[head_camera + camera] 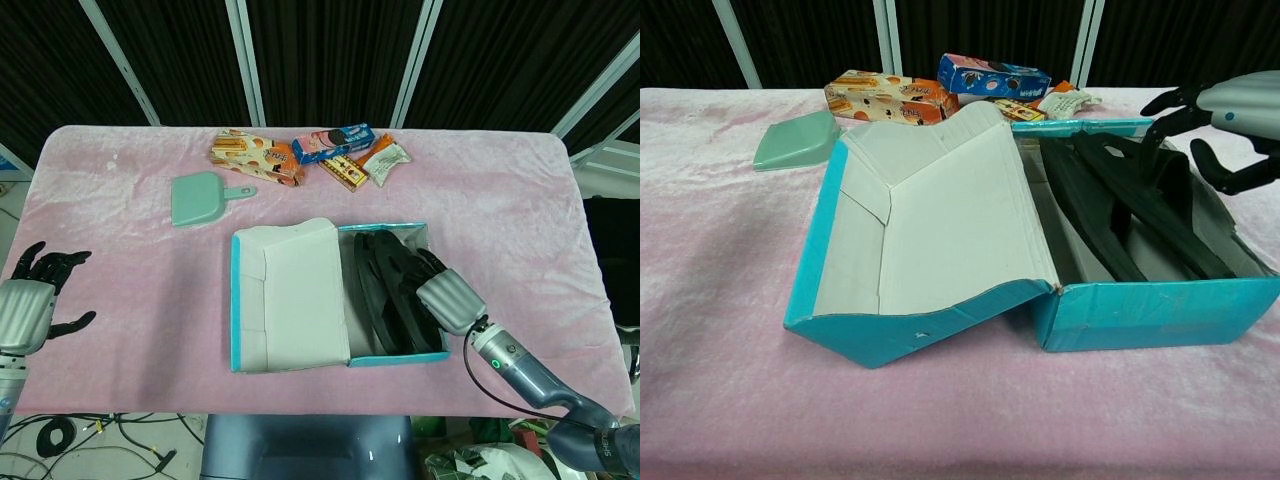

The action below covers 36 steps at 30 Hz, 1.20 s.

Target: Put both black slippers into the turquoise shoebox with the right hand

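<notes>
Head view. Turquoise shoebox sits near the front middle of the pink counter, its white-lined lid folded open to the left. Both black slippers lie side by side in the right-hand compartment, toes toward the back wall. Right hand is over the box's right wall, fingers reaching onto the outer slipper; from above I cannot tell whether they press it or only hover. Left hand is at the counter's left edge, well apart from the box, fingers spread and holding nothing (this hand shows in this view only). Back of counter: pale green dustpan, orange snack box, blue cookie box, a small brown packet and a torn wrapper.

Chest view. Low angle shows the shoebox interior from the front: slippers rest tilted, the outer one leaning higher against the right wall. Right hand enters from the right, above the rim; its dark fingers are apart and curved, tips at the slipper's strap, thumb lower and clear of it. No closed grasp visible (still closing, by the look of it). Lid stands propped at a slope, hiding the box's left inside. Dustpan, orange box and blue box show behind.
</notes>
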{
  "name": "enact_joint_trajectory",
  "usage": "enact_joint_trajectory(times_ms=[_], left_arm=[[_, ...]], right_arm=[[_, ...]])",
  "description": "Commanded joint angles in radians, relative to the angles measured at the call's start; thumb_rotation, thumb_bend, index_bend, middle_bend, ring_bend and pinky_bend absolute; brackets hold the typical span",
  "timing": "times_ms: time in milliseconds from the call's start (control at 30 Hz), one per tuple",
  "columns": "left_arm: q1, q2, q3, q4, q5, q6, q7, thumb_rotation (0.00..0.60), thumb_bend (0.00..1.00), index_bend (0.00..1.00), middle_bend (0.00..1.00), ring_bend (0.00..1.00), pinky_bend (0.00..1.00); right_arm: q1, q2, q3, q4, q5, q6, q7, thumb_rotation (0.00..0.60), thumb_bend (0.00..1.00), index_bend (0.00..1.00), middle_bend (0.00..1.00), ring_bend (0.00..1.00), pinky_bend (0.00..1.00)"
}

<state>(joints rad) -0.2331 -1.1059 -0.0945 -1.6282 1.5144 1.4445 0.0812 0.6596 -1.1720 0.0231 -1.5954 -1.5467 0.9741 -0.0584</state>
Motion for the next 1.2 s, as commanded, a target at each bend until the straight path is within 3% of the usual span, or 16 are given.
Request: enact_joint_trajectory(times_ms=[33, 833, 1200], left_arm=[[-0.001, -0.002, 0.0, 0.002, 0.001, -0.001, 0.0, 0.6, 0.0, 0.19, 0.29, 0.22, 0.1], [0.001, -0.021, 0.007, 0.033, 0.007, 0.004, -0.029, 0.6, 0.0, 0.19, 0.29, 0.22, 0.1], [0.003, -0.027, 0.007, 0.05, 0.011, 0.01, -0.047, 0.6, 0.0, 0.19, 0.29, 0.22, 0.1]], right_arm=[[-0.005, -0.018, -0.005, 0.016, 0.002, -0.001, -0.013, 0.6, 0.88, 0.4, 0.33, 0.08, 0.04], [-0.027, -0.07, -0.016, 0.087, 0.037, -0.022, -0.074, 0.6, 0.84, 0.4, 0.33, 0.07, 0.04], [-0.064, 0.02, 0.006, -0.023, 0.005, 0.086, -0.084, 0.6, 0.84, 0.4, 0.32, 0.07, 0.04]])
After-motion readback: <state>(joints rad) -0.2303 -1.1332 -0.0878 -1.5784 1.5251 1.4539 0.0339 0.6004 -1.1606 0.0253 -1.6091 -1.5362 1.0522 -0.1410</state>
